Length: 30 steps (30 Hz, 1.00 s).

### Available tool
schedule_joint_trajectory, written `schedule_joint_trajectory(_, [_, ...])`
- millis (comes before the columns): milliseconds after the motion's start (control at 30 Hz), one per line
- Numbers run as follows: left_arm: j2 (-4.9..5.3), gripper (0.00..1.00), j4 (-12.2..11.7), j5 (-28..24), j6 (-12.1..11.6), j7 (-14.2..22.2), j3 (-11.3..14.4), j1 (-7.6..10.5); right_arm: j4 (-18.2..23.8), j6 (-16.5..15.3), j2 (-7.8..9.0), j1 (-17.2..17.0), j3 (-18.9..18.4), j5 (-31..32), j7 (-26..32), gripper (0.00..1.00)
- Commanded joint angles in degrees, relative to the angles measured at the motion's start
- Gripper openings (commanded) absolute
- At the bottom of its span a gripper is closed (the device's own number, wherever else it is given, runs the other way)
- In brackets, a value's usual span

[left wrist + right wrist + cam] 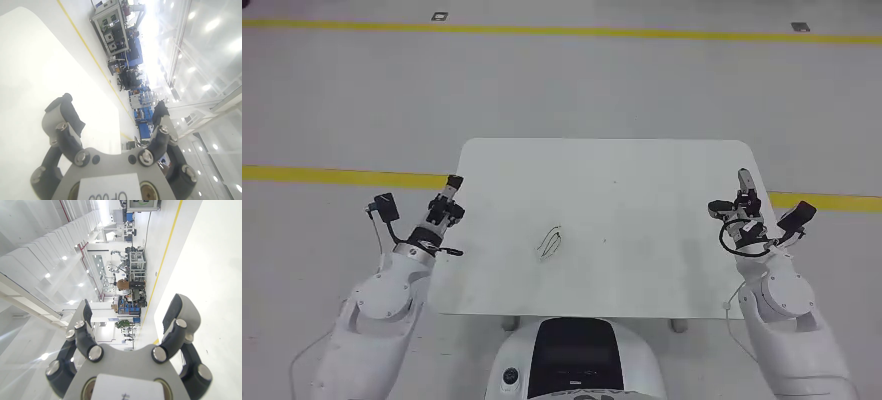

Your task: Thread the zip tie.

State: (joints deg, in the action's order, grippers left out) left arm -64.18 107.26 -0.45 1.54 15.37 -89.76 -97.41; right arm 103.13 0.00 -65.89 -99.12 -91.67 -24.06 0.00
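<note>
A thin dark looped zip tie [550, 242] is lying on the white surface [642, 190]; left hand [453, 186] and right hand [745, 184] are hovering at opposite edges, both spread apart.

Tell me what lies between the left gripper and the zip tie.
Nothing: in the top view, bare white table separates the left gripper from the thin black zip tie.

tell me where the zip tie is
In the top view the zip tie lies on the table near its middle, between the left gripper and right gripper, touching neither.
</note>
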Motion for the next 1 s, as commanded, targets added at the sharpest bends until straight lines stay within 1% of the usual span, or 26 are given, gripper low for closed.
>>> schedule_joint_trajectory(0, [0.41, 1.0, 0.6, 5.8, 2.7, 5.3, 0.2, 1.58, 0.0, 0.0, 0.0, 0.0, 0.0, 0.0, 0.0, 1.0])
schedule_joint_trajectory(33, [0.67, 1.0, 1.1, 8.7, 4.1, 8.1, 0.7, 2.7, 0.0, 0.0, 0.0, 0.0, 0.0, 0.0, 0.0, 1.0])
schedule_joint_trajectory(67, [0.87, 1.0, 1.4, 10.8, 5.0, 10.5, 1.1, 3.53, 0.0, 0.0, 0.0, 0.0, 0.0, 0.0, 0.0, 1.0])
schedule_joint_trajectory(100, [1.01, 1.0, 1.5, 12.4, 5.3, 12.0, 1.5, 4.05, 0.0, 0.0, 0.0, 0.0, 0.0, 0.0, 0.0, 1.0])
schedule_joint_trajectory(400, [1.01, 1.0, 1.5, 12.4, 5.3, 12.0, 1.5, 4.05, 0.0, 0.0, 0.0, 0.0, 0.0, 0.0, 0.0, 1.0])
schedule_joint_trajectory(433, [1.08, 1.0, 1.9, 13.4, 5.0, 12.8, 1.8, 4.28, 0.0, 0.0, 0.0, 0.0, 0.0, 0.0, 0.0, 1.0])
schedule_joint_trajectory(467, [1.21, 1.0, 2.5, 15.4, 4.5, 14.2, 2.5, 4.95, 0.0, 0.0, 0.0, 0.0, 0.0, 0.0, 0.0, 1.0])
schedule_joint_trajectory(500, [1.36, 1.0, 2.8, 17.3, 4.4, 15.7, 3.0, 6.04, 0.0, 0.0, 0.0, 0.0, 0.0, 0.0, 0.0, 1.0])
schedule_joint_trajectory(567, [1.58, 1.0, 3.3, 19.9, 5.4, 19.2, 4.0, 8.27, 0.0, 0.0, 0.0, 0.0, 0.0, 0.0, 0.0, 1.0])
schedule_joint_trajectory(600, [1.74, 1.0, 3.6, 22.2, 6.0, 21.7, 5.0, 9.99, 0.0, 0.0, 0.0, 0.0, 0.0, 0.0, 0.0, 1.0])
schedule_joint_trajectory(667, [1.88, 1.0, 3.8, 25.3, 7.5, 25.3, 7.0, 12.81, 0.0, 0.0, 0.0, 0.0, 0.0, 0.0, 0.0, 1.0])
schedule_joint_trajectory(700, [1.9, 1.0, 3.7, 27.3, 8.3, 27.3, 8.7, 14.7, 0.0, 0.0, 0.0, 0.0, 0.0, 0.0, 0.0, 1.0])
schedule_joint_trajectory(767, [2.0, 1.0, 2.8, 31.2, 9.8, 32.1, 11.6, 17.68, 0.0, 0.0, 0.0, 0.0, 0.0, 0.0, 0.0, 1.0])
schedule_joint_trajectory(800, [1.99, 1.0, 2.4, 33.4, 10.1, 33.2, 13.1, 19.17, 0.0, 0.0, 0.0, 0.0, 0.0, 0.0, 0.0, 1.0])
schedule_joint_trajectory(833, [1.95, 1.0, 1.1, 36.1, 10.8, 35.3, 15.5, 20.6, 0.0, 0.0, 0.0, 0.0, 0.0, 0.0, 0.0, 1.0])
schedule_joint_trajectory(867, [1.93, 1.0, 0.6, 37.8, 10.9, 36.0, 16.6, 21.38, 0.0, 0.0, 0.0, 0.0, 0.0, 0.0, 0.0, 1.0])
schedule_joint_trajectory(967, [1.93, 1.0, 0.6, 37.8, 10.9, 36.0, 16.6, 21.38, 0.0, 0.0, 0.0, 0.0, 0.0, 0.0, 0.0, 1.0])
